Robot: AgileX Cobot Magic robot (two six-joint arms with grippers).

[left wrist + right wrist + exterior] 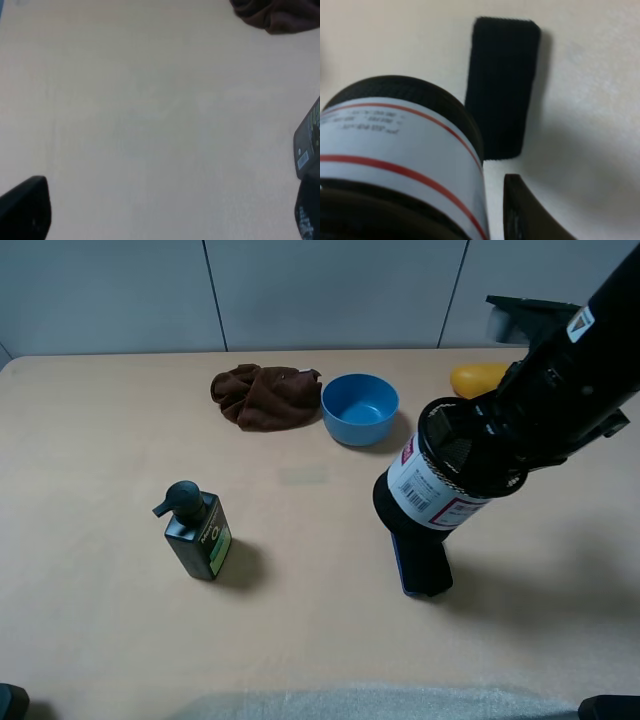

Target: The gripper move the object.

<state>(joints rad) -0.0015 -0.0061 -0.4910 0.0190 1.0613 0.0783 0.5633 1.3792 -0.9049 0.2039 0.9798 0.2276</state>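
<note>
Where table [100, 440] ends, grey wall [330, 290] rises.

A pale beige table [100, 620] fills most of the view, lit evenly, shadows soft. Behind it stands a light grey wall [330, 290] of panels, split by 2 dark seams.

We cannot see how the right pincer [505, 435] meets the rim of the pen cup [440, 485]; below it the cup hides part of the black case [422, 568]; behind its arm a yellow thing [475, 378] is half covered; the label print is unreadable; near the left pincer [165, 220], the bottle [309, 140] and the cloth [280, 15] are blurred and cut off.
</note>
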